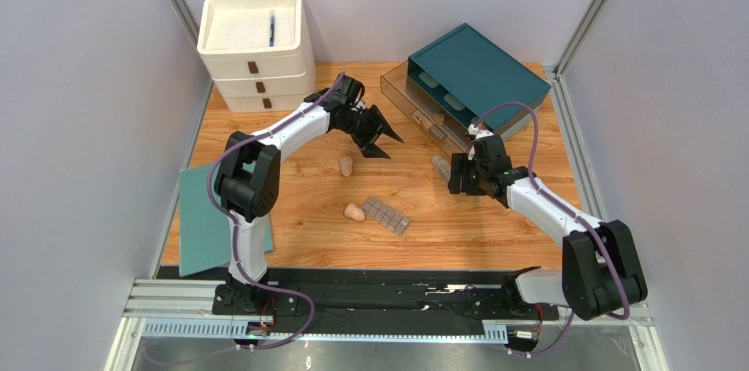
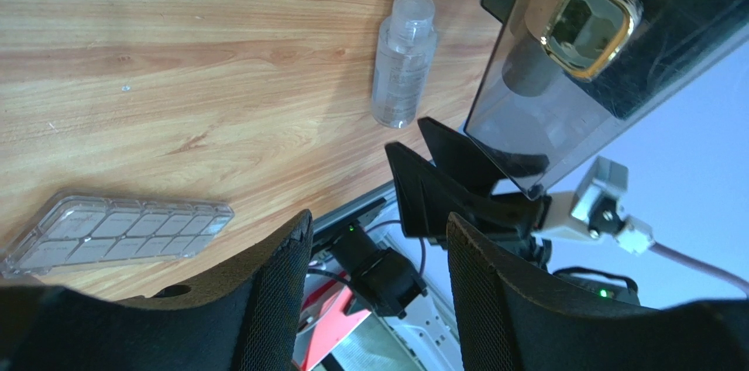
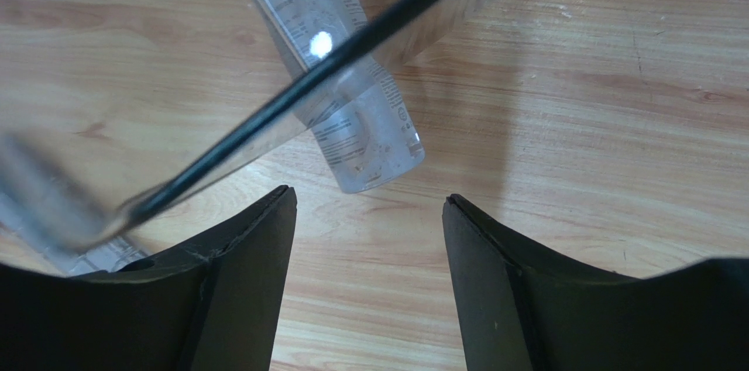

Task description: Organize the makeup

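Both pincers open and empty above the counter.
The left pincer stands partly spread, holding nothing, its arm stretched out mid-counter; two beige sponges and the gridded palette lie loose on open wood near it. The right pincer is spread wide and empty, with the clear bottle lying just ahead of it by the teal drawer box. The right arm is bent low.

The clear bottle blurs at its top behind the smoky drawer
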`<state>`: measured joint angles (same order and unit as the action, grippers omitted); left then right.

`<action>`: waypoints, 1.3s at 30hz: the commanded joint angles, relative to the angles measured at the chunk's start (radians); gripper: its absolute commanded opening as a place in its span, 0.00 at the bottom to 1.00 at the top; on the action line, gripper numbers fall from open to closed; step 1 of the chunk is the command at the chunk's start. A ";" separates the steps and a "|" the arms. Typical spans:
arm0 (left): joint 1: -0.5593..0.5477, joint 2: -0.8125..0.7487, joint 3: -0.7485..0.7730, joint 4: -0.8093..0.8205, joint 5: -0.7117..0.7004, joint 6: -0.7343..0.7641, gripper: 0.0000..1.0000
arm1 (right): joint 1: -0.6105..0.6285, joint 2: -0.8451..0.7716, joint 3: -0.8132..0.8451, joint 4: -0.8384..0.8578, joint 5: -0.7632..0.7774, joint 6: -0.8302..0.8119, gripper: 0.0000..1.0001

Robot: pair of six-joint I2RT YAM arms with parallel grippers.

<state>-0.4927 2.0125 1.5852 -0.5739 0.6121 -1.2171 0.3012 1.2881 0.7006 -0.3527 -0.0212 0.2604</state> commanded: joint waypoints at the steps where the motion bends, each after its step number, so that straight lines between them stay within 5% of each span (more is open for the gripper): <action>1: -0.009 -0.067 -0.019 -0.007 0.024 -0.006 0.63 | 0.009 0.039 0.034 0.092 0.073 -0.029 0.66; 10: -0.007 -0.072 -0.042 0.006 0.041 0.005 0.63 | 0.027 0.149 0.079 0.136 0.046 -0.016 0.65; 28: 0.008 -0.063 -0.024 0.020 0.064 0.010 0.62 | 0.041 0.341 0.203 -0.052 0.018 0.013 0.56; 39: 0.008 -0.055 0.010 0.012 0.055 0.051 0.66 | 0.042 0.143 0.269 -0.160 0.015 -0.007 0.62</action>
<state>-0.4889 1.9911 1.5459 -0.5640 0.6533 -1.1896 0.3611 1.5352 0.9062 -0.4320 -0.0513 0.2230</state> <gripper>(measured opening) 0.635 0.605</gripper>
